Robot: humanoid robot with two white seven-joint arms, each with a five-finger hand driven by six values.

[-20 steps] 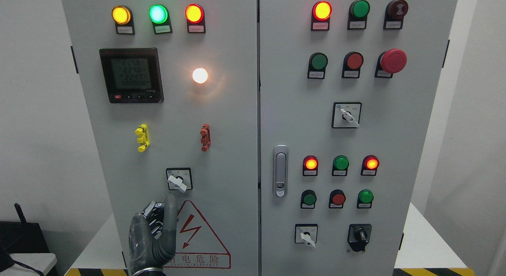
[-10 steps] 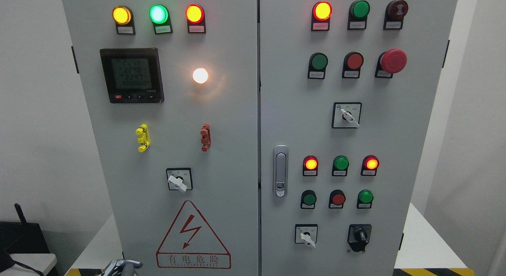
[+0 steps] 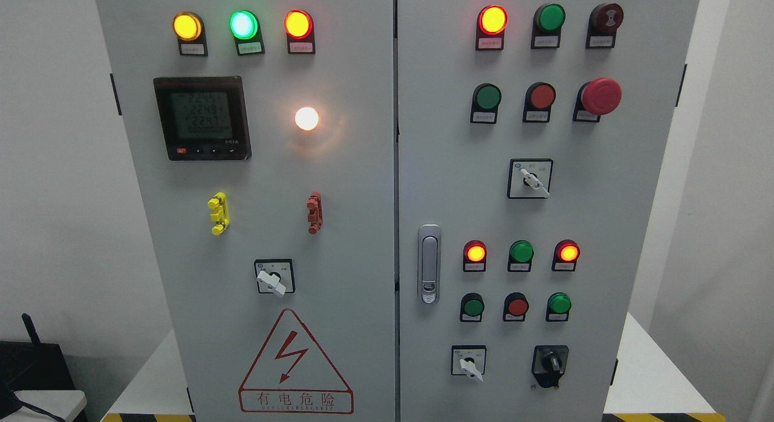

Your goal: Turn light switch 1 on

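Note:
A grey electrical cabinet [image 3: 363, 186] fills the view. On its left door a white rotary switch [image 3: 271, 282] sits in a black-framed plate, its lever pointing down and to the right. Above it a round white lamp [image 3: 306, 118] glows. Neither of my hands is in view.
The left door carries a digital meter [image 3: 201, 117], yellow [image 3: 217, 213] and red [image 3: 314, 212] terminals, three lit lamps at the top and a warning triangle [image 3: 294, 364]. The right door has a handle [image 3: 429, 263], push buttons, lamps, a red emergency button [image 3: 600, 96] and further rotary switches.
My left hand, raised just below the white rotary switch one second ago, dropped down and has left the view. The camera view shifted slightly.

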